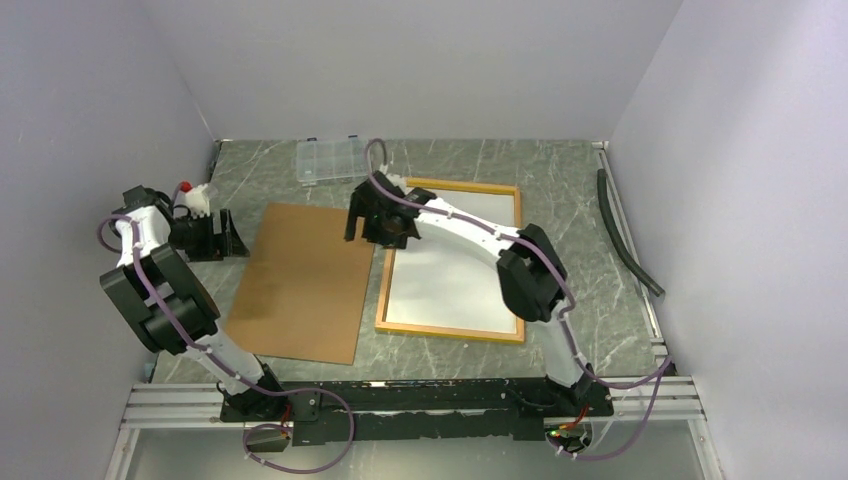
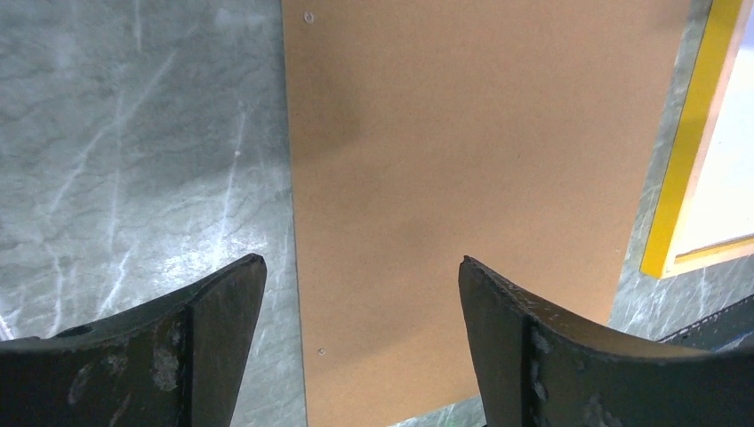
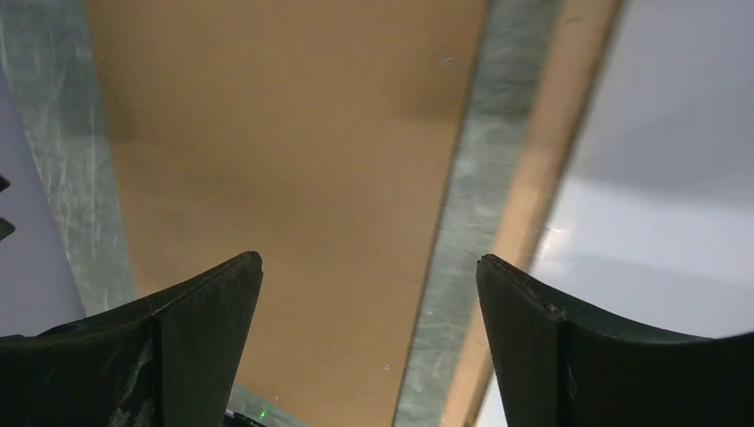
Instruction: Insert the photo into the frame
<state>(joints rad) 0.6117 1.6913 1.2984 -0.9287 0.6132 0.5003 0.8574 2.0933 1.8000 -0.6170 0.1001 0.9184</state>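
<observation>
The frame (image 1: 449, 332), thin and yellow-orange edged, lies flat right of centre; its edge also shows in the left wrist view (image 2: 689, 142) and the right wrist view (image 3: 533, 178). A plain white sheet (image 1: 450, 285) fills it; the photo's printed face shows in no view. My right gripper (image 1: 358, 218) hovers open over the gap between the frame's far left corner and the brown backing board (image 1: 300, 280), jaws wide and empty (image 3: 369, 258). My left gripper (image 1: 232, 238) stands open at the board's far left edge, nothing between its fingers (image 2: 360, 262).
The backing board (image 2: 462, 160) lies flat left of the frame. A clear plastic compartment box (image 1: 330, 160) sits at the back. A black hose (image 1: 625, 230) and a metal rail (image 1: 632, 262) run along the right side. The white piece with a red tip (image 1: 195, 195) is part of my left arm.
</observation>
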